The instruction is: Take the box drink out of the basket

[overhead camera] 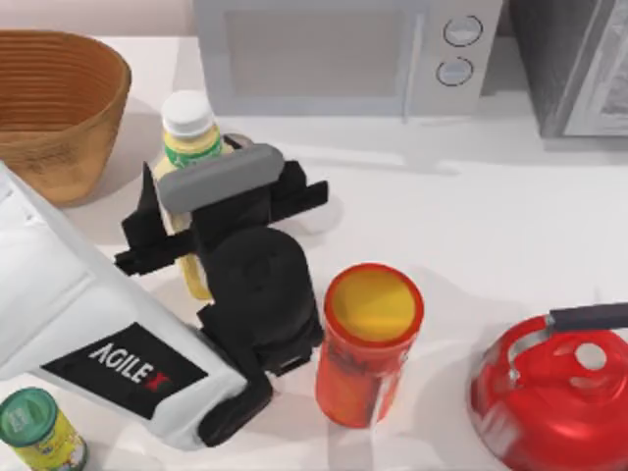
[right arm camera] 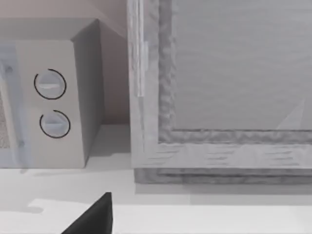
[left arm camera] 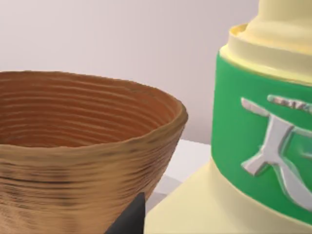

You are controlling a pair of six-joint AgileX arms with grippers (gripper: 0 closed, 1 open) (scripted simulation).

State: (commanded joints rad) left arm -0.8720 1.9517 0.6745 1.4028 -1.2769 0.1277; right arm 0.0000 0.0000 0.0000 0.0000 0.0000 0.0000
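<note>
At the near left corner of the table (overhead camera: 510, 196) a green-lidded yellow can (overhead camera: 37, 430) stands just beside my left arm's white link. Near the middle, a red canister with a yellow top (overhead camera: 368, 343) stands close on the right of my left wrist, and a red kettle (overhead camera: 554, 392) sits at the near right edge. Between the canister and the kettle there is a strip of bare tabletop, and a broad open stretch lies beyond them toward the microwave (overhead camera: 343, 54) at the far side.

My left gripper (overhead camera: 191, 211) sits around the box drink (overhead camera: 191, 137), which stands upright on the table outside the basket (overhead camera: 59, 108), to its right. The drink's body runs under my gripper and its white cap pokes out on the far side. My fingers look pressed against the drink's sides, pinching it. In my left wrist view the drink's green label (left arm camera: 263, 146) is right up close, with the basket's rim (left arm camera: 122, 141) just beside it and apart from it.

The basket occupies the far left corner. Whether my right gripper is spread or pressed together I cannot tell; its wrist view looks at the microwave's dials (right arm camera: 51, 102) and a grey appliance (right arm camera: 219, 97).
</note>
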